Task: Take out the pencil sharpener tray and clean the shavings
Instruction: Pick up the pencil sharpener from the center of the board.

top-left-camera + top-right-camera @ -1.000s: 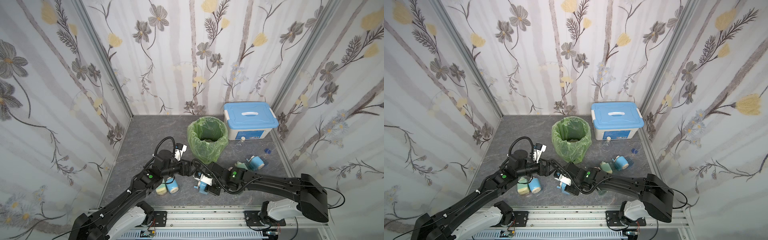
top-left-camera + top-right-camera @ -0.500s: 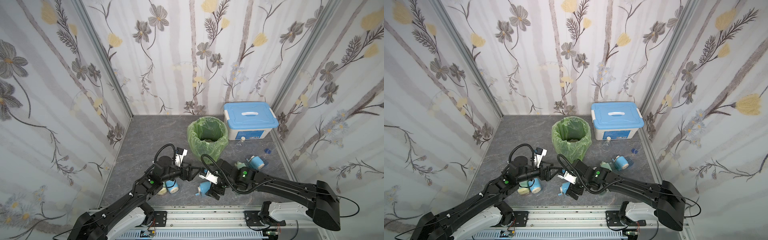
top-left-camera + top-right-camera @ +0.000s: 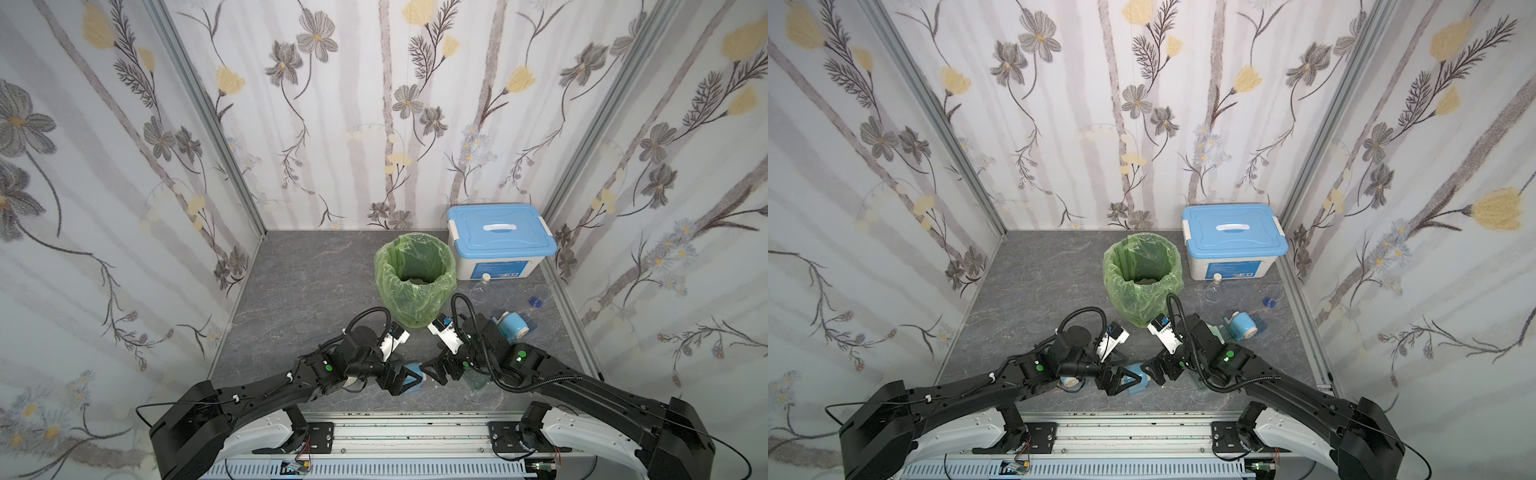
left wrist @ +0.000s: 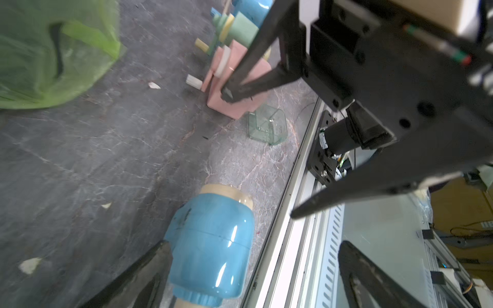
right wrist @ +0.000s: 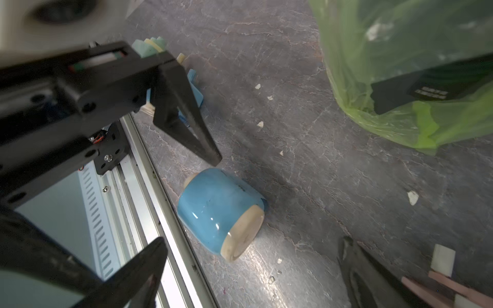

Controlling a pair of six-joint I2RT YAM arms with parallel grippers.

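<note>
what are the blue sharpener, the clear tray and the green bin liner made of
Blue sharpener: likely glossy hard plastic, by its sharp highlights and moulded seam. Clear tray: green-tinted rigid plastic, it seems; the floor shows through. Green bin liner: thin crinkled plastic film, translucent.

A blue-lidded box (image 3: 478,243) stands beside the green-lined bin (image 3: 409,305), perhaps touching.

You find the sharpener (image 5: 221,210) lying on the table (image 3: 311,291) near its front edge, by the rail (image 3: 415,432), with the tray (image 4: 266,128) to its right. Behind it stands the bin (image 3: 409,299), and the lidded box (image 3: 498,266) sits right of the bin, at the back. Shavings (image 5: 412,198) lie scattered around the sharpener.
</note>
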